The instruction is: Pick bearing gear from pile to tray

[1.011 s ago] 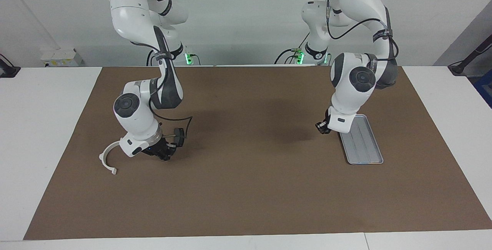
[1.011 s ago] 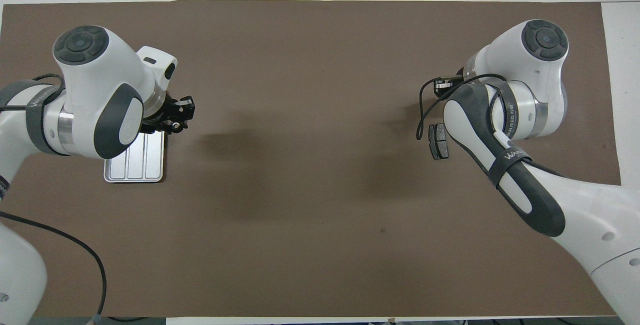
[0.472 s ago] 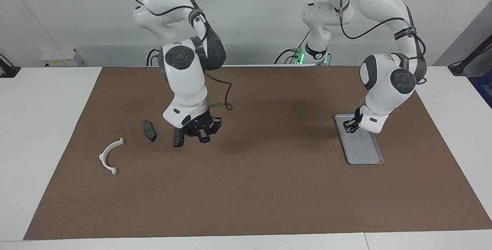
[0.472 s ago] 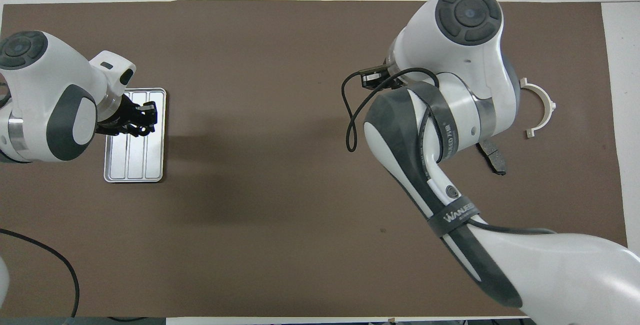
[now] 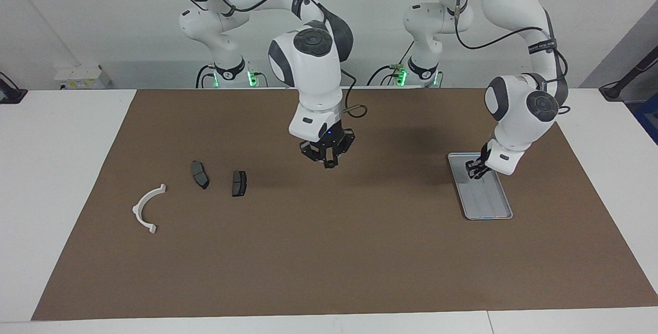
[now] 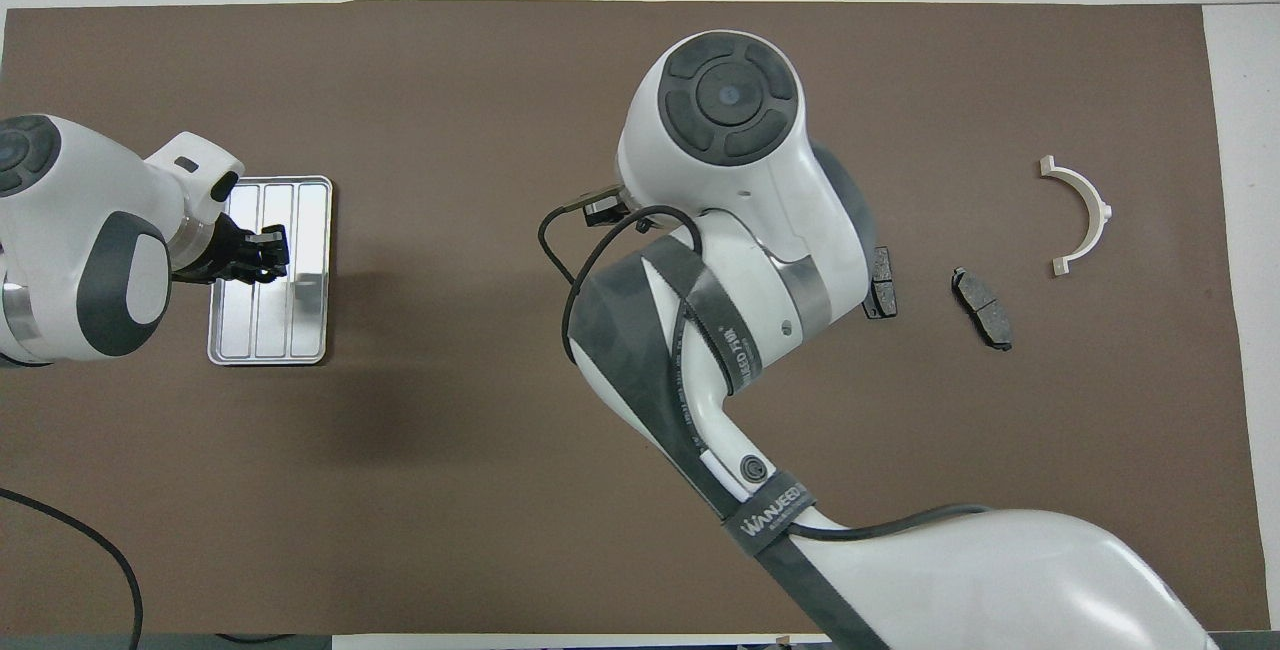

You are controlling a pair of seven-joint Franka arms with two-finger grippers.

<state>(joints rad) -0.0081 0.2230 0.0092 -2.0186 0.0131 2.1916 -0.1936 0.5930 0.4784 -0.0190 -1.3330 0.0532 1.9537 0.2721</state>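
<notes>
1. Facing view: right hand [image 5: 327, 162] is up over the bare middle of the brown mat [image 5: 329, 252], fingertips a little apart. I can't see anything between them.
2. Left hand [image 5: 475, 169] hangs low over the tray [image 5: 488, 210], at the end nearer the robots. Fingers look nearly closed; whether a small part sits between them I cannot tell.
3. Tray sits at the left arm's end of the counter [image 5: 61, 169]. What shows of its floor in the overhead view looks bare [image 6: 300, 330].
4. Pile is at the right arm's end: two brake pads [image 5: 199, 174] [image 5: 239, 183] lying just apart, and the white half-ring bracket [image 5: 146, 209] farther from the robots than the pads. No small black round piece visible in either view, so the bearing gear's location is unconfirmed.
5. Risks, as I judge them:
   - If the left hand holds a gear and lets go above the tray, a round part could roll on the ribbed floor or bounce over the low rim.
   - If the right hand closed on nothing, that pick is a miss and needs a redo.
   - Hand dropping too low could nudge the light tray across the mat.
</notes>
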